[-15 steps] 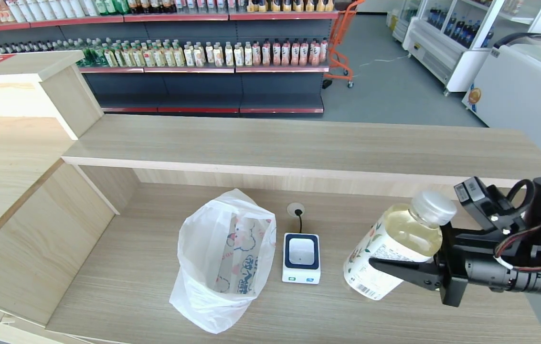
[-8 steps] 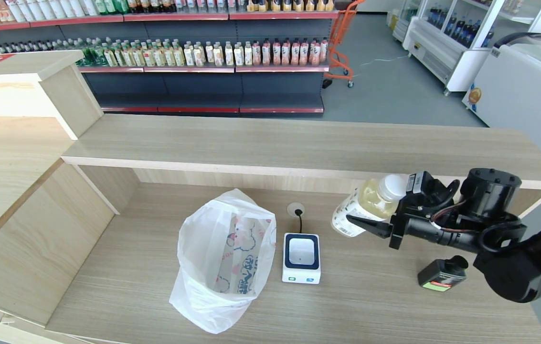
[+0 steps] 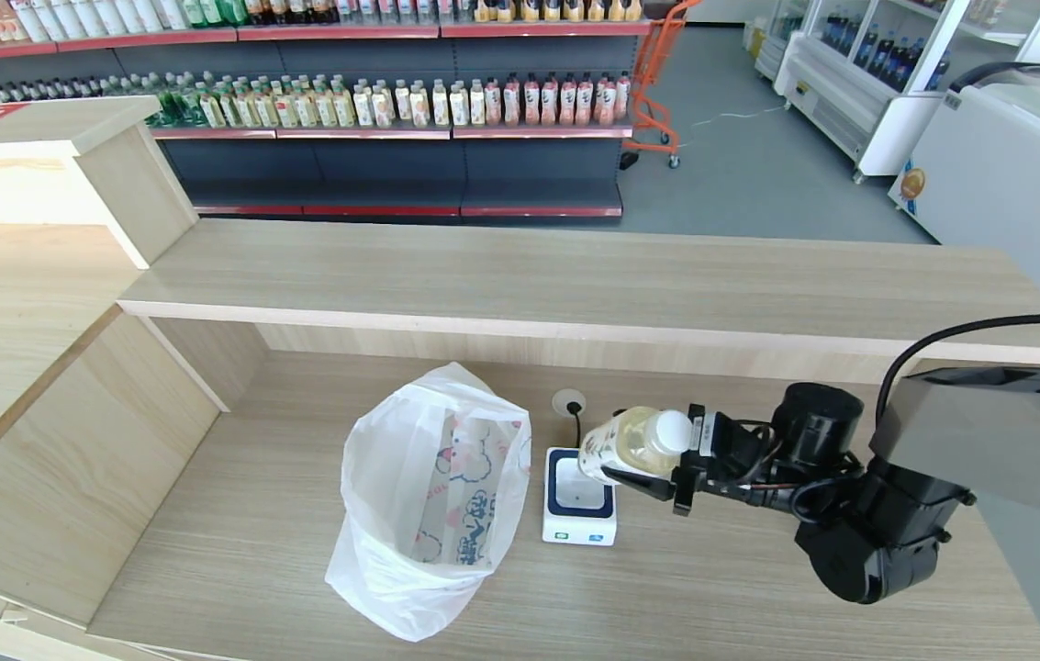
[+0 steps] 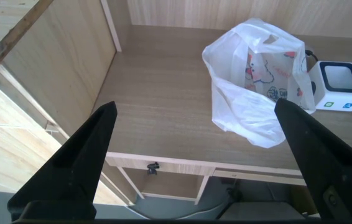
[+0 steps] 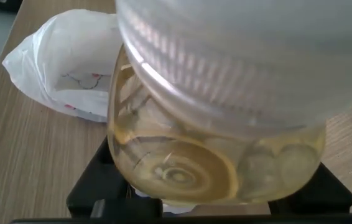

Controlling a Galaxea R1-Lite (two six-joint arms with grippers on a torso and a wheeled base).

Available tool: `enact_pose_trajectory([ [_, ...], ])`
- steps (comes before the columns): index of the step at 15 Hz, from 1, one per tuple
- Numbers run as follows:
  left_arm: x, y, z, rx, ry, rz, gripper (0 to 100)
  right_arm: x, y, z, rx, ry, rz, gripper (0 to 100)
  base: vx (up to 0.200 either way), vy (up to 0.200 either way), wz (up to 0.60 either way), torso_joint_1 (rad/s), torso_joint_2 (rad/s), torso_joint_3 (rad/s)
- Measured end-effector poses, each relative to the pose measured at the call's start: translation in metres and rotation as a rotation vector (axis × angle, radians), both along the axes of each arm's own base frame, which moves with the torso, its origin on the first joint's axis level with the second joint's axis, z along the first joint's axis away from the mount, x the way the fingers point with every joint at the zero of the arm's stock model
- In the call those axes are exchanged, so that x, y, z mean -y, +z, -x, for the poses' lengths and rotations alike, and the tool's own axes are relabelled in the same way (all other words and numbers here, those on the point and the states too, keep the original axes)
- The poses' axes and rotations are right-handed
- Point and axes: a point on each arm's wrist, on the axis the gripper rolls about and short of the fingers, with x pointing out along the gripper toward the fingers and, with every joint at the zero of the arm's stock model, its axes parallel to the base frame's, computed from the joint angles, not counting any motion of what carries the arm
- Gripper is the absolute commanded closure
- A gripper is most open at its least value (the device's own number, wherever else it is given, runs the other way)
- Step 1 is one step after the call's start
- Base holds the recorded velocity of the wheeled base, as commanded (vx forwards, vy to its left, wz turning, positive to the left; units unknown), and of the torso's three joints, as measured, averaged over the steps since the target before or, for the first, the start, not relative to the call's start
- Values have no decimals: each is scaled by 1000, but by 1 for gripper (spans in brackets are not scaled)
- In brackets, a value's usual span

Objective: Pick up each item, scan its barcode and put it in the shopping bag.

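A: Where's the bottle [image 3: 634, 443] rn?
B: The right gripper [image 3: 622, 456] has it, fingers clamped on the body. It lies roughly sideways w/ the white cap pointing back toward the arm. It hangs just over the scanner [image 3: 579, 531], clear of the tabletop [image 3: 712, 588].
A: Why sideways?
B: Prob. to turn the label side toward the scanner window. That's my guess, as the barcode itself isn't visible. Scan step looks in hand, bagging not yet done.
A: Bag?
B: The shopping bag [image 3: 391, 551] stands just beside the scanner, on the robot's left of it, mouth open upward, so the drop should be a short hop. No pack is seen inside, just the bag's own cartoon drawing.
A: Left gripper [image 4: 194, 106]?
B: Fingers spread wide, holding nothing, up over the tabletop's near left part, well apart from the bag.
A: Any text legible?
B: No. The bottle label shows only a flowery pattern. Print on the bag & scanner is too small to read.
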Motion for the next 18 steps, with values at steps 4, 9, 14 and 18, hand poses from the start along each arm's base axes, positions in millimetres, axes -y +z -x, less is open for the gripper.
enact_pose_trajectory([
  [4, 0, 0, 0, 0, 0, 0, 0, -7, -16, -11, 32, 15, 18, 100, 0, 0, 0, 0, 0, 0],
  [9, 0, 0, 0, 0, 0, 0, 0, -16, -30, -23, 80, 25, 32, 100, 0, 0, 0, 0, 0, 0],
  [14, 0, 0, 0, 0, 0, 0, 0, -19, -39, -33, 141, 20, 48, 100, 0, 0, 0, 0, 0, 0],
  [18, 0, 0, 0, 0, 0, 0, 0, -21, -46, -37, 146, 24, 49, 100, 0, 0, 0, 0, 0, 0],
])
